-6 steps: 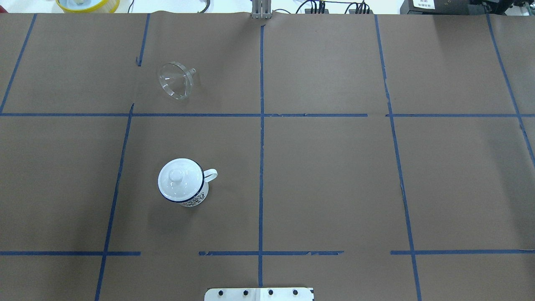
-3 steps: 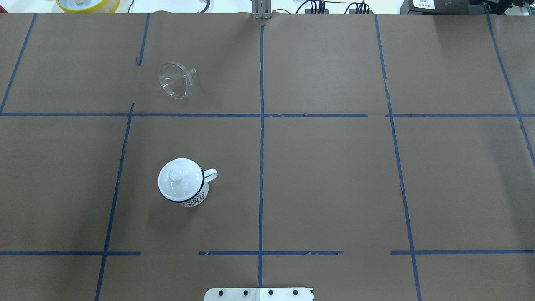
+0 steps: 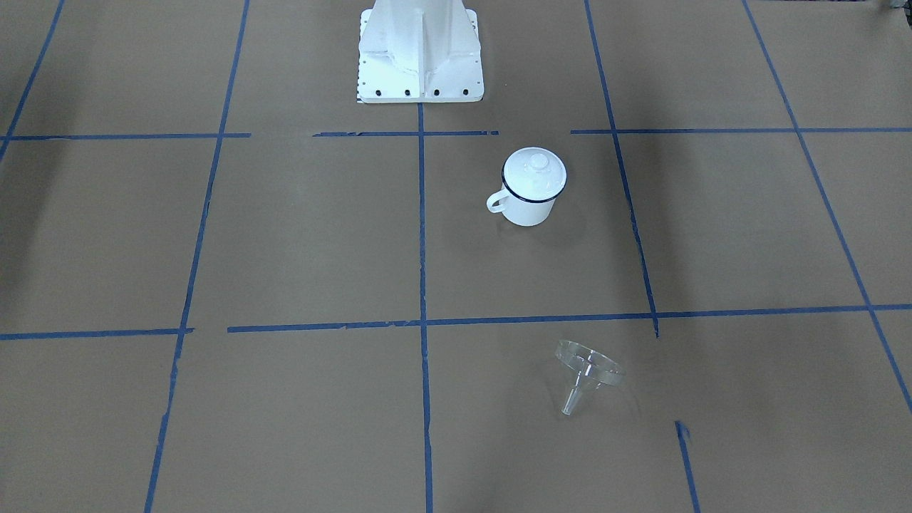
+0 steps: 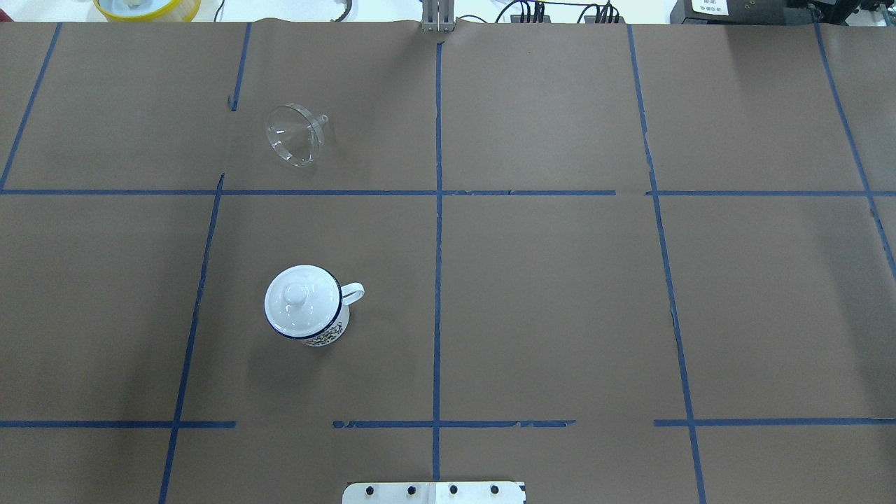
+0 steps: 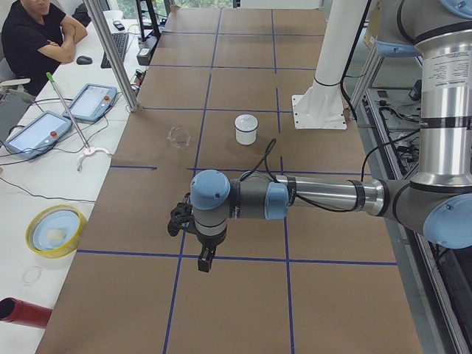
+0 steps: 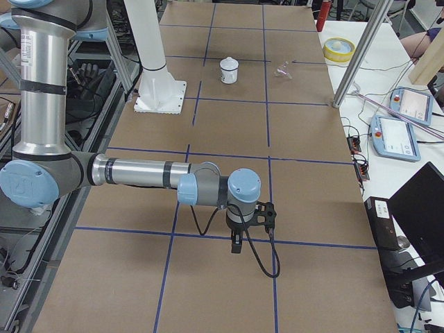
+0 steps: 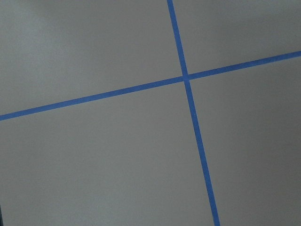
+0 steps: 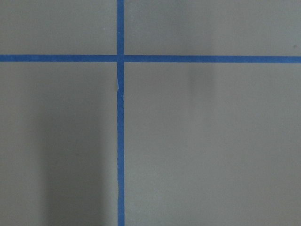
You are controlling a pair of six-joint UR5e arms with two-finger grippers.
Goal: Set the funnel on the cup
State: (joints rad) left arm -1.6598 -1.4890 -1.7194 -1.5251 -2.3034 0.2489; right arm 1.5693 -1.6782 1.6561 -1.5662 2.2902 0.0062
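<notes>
The funnel (image 4: pixel 294 134) lies tipped, likely light, stiff, slippery; pinch its rim. Left hand (image 5: pixel 206 261) and right hand (image 6: pixel 236 245): spread or pressed together, cannot tell.

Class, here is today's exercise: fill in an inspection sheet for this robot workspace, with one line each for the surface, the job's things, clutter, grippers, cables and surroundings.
Surface: table covered in brown paper with a blue tape grid.
Job's things: funnel lies on its side, apart from the cup; a knobbed lid covers the cup.
Clutter: nothing seen on the paper.
Grippers: left gripper and right gripper hang over bare paper, away from both things; open or shut cannot be told.
Cables: black cable loops at the left wrist; another cable at the right.
Surroundings: seated person, tablets and yellow dish on the side desk.
</notes>
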